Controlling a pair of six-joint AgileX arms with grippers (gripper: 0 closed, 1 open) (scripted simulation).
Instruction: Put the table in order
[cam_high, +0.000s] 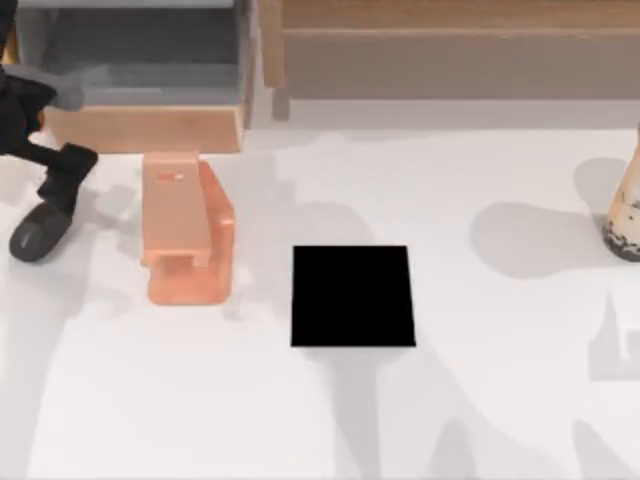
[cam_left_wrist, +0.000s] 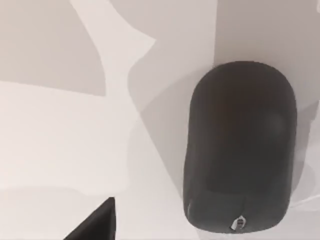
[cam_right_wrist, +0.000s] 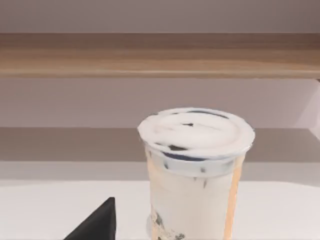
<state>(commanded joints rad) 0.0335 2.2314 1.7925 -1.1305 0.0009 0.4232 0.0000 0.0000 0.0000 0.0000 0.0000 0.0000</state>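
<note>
Overhead, left gripper (cam_high: 52, 205) above dark mouse (cam_high: 38, 232), table (cam_high: 200, 400)

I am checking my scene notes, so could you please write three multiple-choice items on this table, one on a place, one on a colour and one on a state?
1. Where on the table is the dark mouse?
A. far left edge
B. on the pad
C. far right edge

2. What colour is the square pad?
A. white
B. black
C. orange

3. How does the drink cup stand?
A. on its side
B. upside down
C. upright, lid on

Answers: 1 A, the top view shows it at the left edge under the left arm. 2 B, it is flat black. 3 C, the right wrist view shows it upright under its white lid.
</note>
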